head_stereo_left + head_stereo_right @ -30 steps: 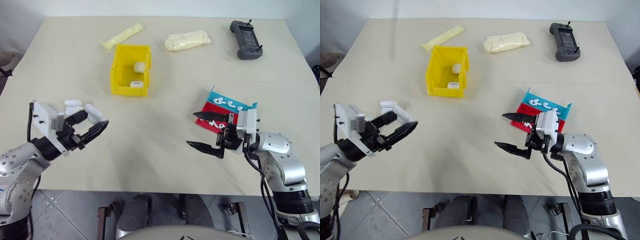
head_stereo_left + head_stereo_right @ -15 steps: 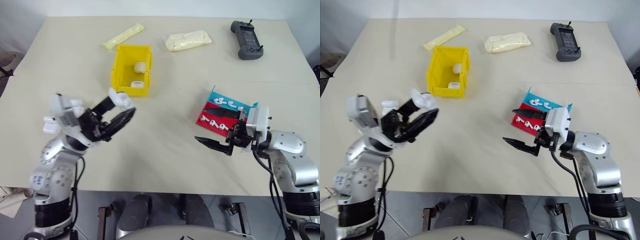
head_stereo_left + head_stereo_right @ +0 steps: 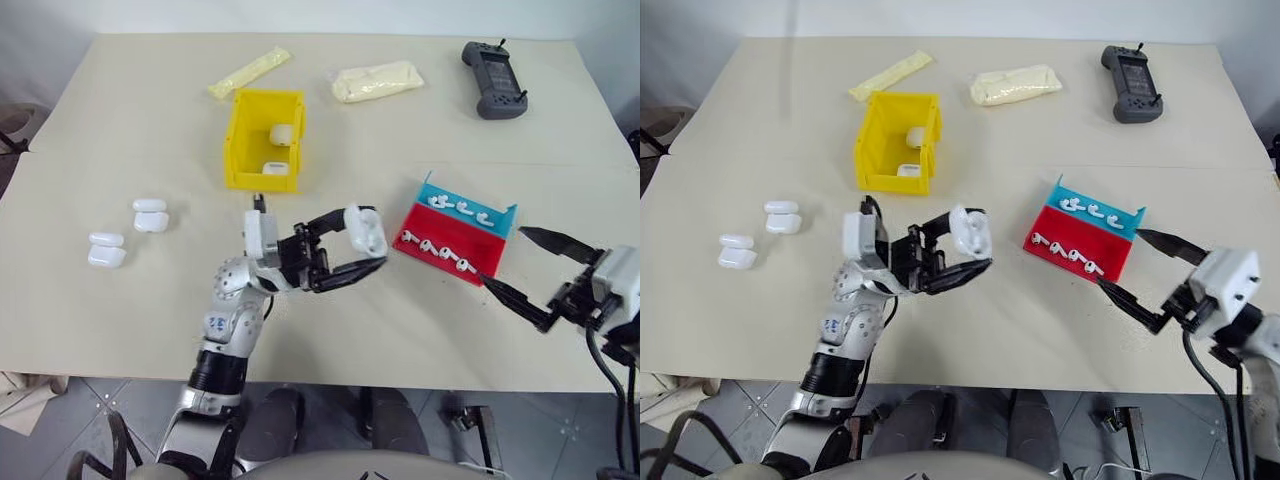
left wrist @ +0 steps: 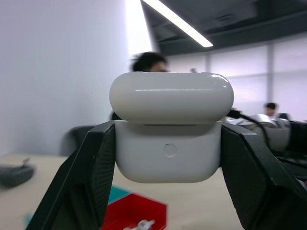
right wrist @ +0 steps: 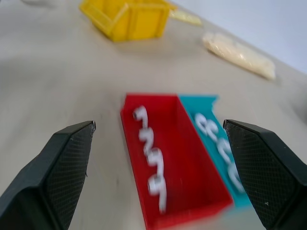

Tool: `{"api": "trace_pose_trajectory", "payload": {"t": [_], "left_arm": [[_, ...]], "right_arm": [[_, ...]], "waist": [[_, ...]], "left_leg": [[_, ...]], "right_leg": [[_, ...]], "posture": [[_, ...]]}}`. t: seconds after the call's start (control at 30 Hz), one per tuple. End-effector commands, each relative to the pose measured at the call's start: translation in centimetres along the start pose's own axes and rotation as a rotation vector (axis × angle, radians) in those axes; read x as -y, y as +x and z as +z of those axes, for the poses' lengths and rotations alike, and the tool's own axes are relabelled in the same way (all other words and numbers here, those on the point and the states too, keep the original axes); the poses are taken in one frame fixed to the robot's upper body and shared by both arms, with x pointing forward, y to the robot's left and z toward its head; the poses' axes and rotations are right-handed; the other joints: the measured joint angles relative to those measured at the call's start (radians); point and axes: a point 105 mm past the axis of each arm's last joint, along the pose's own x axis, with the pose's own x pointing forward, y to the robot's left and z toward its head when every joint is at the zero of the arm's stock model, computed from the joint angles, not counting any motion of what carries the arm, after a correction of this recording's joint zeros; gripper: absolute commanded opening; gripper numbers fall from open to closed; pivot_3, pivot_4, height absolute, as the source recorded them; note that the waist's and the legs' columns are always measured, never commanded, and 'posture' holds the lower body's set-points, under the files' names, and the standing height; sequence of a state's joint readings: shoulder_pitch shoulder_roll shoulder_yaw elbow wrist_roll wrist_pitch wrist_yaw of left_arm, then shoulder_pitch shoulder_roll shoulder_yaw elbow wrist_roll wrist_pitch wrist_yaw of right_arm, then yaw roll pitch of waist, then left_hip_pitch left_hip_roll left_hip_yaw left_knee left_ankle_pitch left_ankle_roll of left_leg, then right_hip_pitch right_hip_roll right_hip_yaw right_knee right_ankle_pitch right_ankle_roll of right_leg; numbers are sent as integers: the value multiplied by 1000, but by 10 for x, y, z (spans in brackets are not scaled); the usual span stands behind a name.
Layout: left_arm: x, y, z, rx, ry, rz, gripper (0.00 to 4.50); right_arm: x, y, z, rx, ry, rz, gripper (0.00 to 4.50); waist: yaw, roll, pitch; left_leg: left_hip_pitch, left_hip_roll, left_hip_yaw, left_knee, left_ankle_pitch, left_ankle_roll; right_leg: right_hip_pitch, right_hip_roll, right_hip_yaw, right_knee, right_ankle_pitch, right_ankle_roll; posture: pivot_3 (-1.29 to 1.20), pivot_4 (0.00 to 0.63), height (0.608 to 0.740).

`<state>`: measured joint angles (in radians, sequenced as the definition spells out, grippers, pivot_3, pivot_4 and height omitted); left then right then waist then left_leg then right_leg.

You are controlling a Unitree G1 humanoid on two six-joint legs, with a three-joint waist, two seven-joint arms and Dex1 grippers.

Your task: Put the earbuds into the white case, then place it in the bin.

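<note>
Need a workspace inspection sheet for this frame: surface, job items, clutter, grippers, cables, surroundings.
Surface: beige table, flat, no spills seen.
Job's things: white case held above the table, lid open; yellow bin upright with two white cases inside; earbuds lying in rows in the red-and-blue tray.
Clutter: two spare cases at the table's left; two pale yellow packets and a black handheld controller along the far edge.
Grippers: left gripper shut on the white case; right gripper open, empty, near the tray's right side.
Cables: black cable along the right arm.
Surroundings: blurred people behind, in the left wrist view.
</note>
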<state>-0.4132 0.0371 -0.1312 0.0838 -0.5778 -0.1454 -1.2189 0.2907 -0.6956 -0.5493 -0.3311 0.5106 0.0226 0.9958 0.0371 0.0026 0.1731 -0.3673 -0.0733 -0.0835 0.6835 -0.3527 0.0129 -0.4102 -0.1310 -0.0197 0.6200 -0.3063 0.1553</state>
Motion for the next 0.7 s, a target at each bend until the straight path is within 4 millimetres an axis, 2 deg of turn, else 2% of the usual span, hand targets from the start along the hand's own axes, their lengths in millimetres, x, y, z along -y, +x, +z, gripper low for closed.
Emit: {"api": "trace_pose_trajectory", "payload": {"t": [0.03,0.23,0.33,0.4,0.5,0.63,0.7], "left_arm": [[9,9,-1,15,65,-123,2808],[8,5,0,11,57,-129,2808],[7,1,1,-3,52,-114,2808],[5,-1,1,-12,56,-102,2808],[3,-3,2,-22,60,-80,2808],[3,-8,1,-48,58,-67,2808],[3,-10,0,-55,55,-62,2808]], "right_arm": [[3,-15,0,-24,-52,-42,4500],[0,-20,-9,-74,-39,-32,4500],[1,-14,-9,-77,-28,-2,4500],[1,-6,-6,-93,-16,35,4500],[1,10,-7,-223,30,99,4500],[3,43,7,-388,73,185,4500],[5,53,4,-524,60,208,4500]], "waist": [[0,0,0],[-7,0,0],[-9,0,0],[-9,0,0],[-9,0,0],[-12,0,0],[-11,0,0]], "left_leg": [[0,0,0,0,0,0],[1,0,0,0,0,1],[1,0,0,0,0,1],[1,0,0,0,0,1],[1,0,0,0,0,1],[0,0,-1,1,0,1],[-1,1,-1,0,0,0]], "right_leg": [[0,0,0,0,0,0],[0,0,1,-1,0,0],[0,0,1,-1,0,0],[0,0,1,-1,0,0],[0,-1,2,-1,0,0],[-1,-1,1,-2,0,0],[-2,-1,1,-2,0,0]], "posture": [[0,150,740],[0,150,740],[0,150,740],[0,150,740],[0,150,740],[0,150,740],[0,150,740]]}}
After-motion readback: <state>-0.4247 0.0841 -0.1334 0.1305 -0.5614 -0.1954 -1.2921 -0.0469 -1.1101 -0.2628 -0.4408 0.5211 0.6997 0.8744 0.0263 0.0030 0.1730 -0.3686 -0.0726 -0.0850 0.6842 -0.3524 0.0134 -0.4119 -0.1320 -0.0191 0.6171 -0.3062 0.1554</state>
